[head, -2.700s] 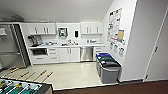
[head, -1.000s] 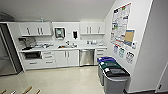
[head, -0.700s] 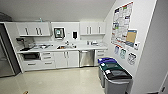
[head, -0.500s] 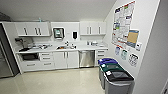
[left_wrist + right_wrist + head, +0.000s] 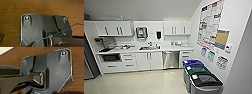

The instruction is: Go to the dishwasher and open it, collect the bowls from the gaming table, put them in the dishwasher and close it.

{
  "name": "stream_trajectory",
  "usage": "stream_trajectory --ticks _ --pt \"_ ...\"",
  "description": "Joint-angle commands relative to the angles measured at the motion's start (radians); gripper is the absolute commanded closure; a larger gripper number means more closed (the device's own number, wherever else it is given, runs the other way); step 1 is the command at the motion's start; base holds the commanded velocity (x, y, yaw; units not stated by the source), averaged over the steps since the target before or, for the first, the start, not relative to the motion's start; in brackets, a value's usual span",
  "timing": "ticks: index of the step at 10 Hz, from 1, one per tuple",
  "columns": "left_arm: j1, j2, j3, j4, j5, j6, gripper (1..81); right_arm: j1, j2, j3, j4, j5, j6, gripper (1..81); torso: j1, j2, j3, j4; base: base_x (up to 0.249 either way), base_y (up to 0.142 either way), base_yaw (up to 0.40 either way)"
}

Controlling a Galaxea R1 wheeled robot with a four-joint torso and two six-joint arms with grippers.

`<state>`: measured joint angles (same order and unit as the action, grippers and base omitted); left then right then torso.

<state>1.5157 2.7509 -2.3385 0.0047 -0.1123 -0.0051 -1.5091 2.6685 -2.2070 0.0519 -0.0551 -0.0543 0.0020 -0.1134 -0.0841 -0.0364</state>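
The dishwasher (image 5: 170, 59) is the stainless-steel front set in the white base cabinets, right of the sink (image 5: 149, 47). Its door is shut. It stands across the pale floor from me, a little right of centre in the head view. The bowls and the gaming table are out of view. In both wrist views the robot's own dark plate lies over a brown wood-grain surface (image 5: 11, 11), (image 5: 15, 54).
A blue-lidded bin (image 5: 193, 63), a green-lidded one (image 5: 197, 69) and a dark one (image 5: 206, 81) line the right wall under posters (image 5: 210, 22). A black oven-like appliance (image 5: 111, 57) sits low at the counter's left. A tall steel appliance (image 5: 87, 62) stands at far left.
The head camera has driven closer to the kitchenette, so the counter and bins look larger and lower. Nothing in the room itself has moved.
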Motion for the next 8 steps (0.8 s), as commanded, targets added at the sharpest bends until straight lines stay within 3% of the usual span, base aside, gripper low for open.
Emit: stream_trajectory --ticks 1,8 --pt "-0.053 -0.016 0.004 0.005 0.043 -0.004 1.0 0.059 -0.02 0.007 -0.004 -0.058 -0.003 1.0 0.0 0.0 0.0 0.0 0.226 0.0 0.0" --pt "-0.052 -0.011 -0.01 0.006 0.043 -0.004 1.0 0.063 -0.019 0.003 -0.004 -0.058 -0.003 1.0 0.0 0.0 0.0 0.0 0.225 0.0 0.0"
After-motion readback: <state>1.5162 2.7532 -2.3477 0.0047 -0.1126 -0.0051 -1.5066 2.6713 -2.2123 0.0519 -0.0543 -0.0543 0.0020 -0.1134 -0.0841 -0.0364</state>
